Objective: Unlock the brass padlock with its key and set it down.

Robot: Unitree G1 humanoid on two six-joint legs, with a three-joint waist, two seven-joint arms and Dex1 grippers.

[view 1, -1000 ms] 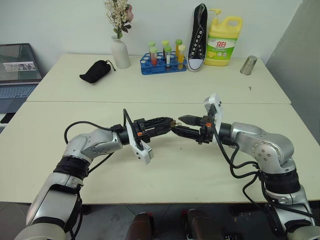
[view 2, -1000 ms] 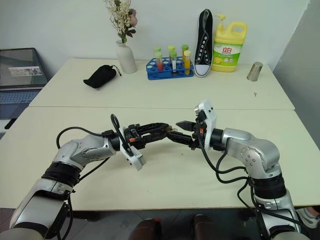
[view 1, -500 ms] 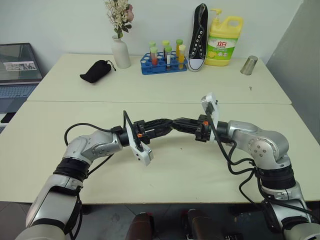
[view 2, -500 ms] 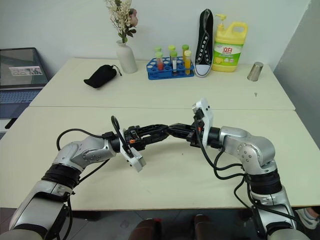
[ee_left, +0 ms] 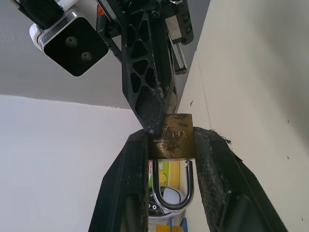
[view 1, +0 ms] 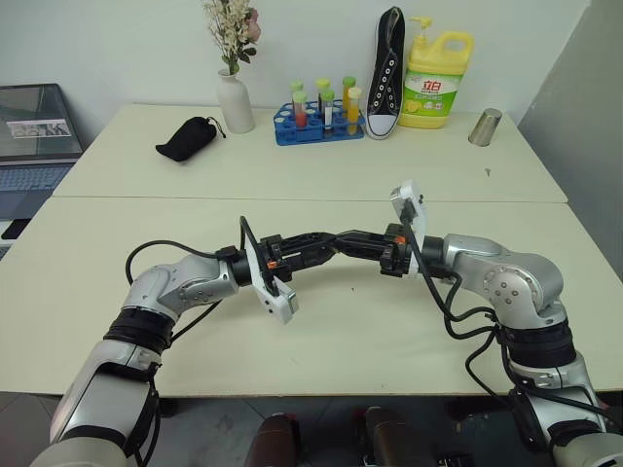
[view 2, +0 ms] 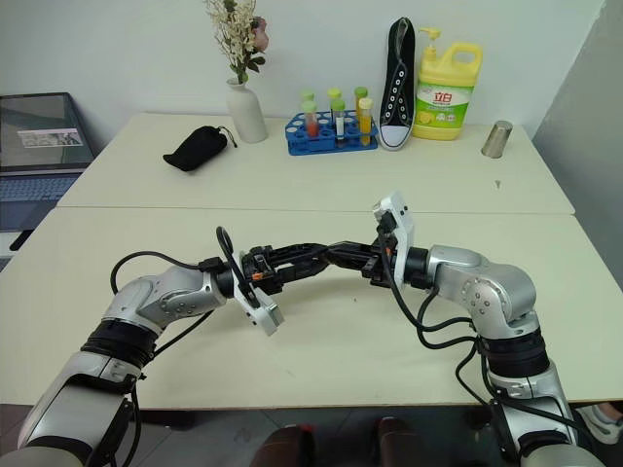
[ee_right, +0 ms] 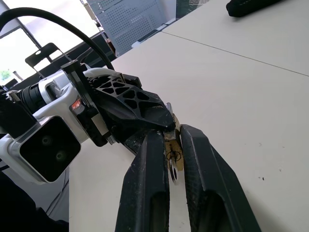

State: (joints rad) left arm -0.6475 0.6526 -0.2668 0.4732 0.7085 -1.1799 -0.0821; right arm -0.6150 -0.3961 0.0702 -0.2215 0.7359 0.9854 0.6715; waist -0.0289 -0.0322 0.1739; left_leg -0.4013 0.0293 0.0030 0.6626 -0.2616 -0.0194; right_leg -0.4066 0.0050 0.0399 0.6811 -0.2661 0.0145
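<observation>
- My left gripper (ee_left: 170, 159) comes in from nine o'clock and pinches the brass padlock (ee_left: 172, 137) by its two flat sides, holding it in the air above the near table (view 1: 321, 341), at the middle of the scene where my two arms meet.
- The brass padlock looks small, rigid and light, with smooth metal faces that I judge slippery; a squeeze across the body, as now, seems the safest hold, since it leaves the shackle (ee_left: 175, 189) free to spring.
- My right gripper (ee_right: 173, 153) reaches from three o'clock with its fingers pressed nearly together on the key (ee_right: 173, 163), a thin silvery piece at the lock's bottom end. I judge it needs a firm pinch on the bow so it can turn without slipping.
- The left wrist view shows the stamped brass face and the shackle's notched end clear of the body, so I judge it unlocked.
- The right wrist view shows the key's bow and small ring between my fingers.
- The head views show only the two grippers tip to tip; padlock and key are too small to make out there.
</observation>
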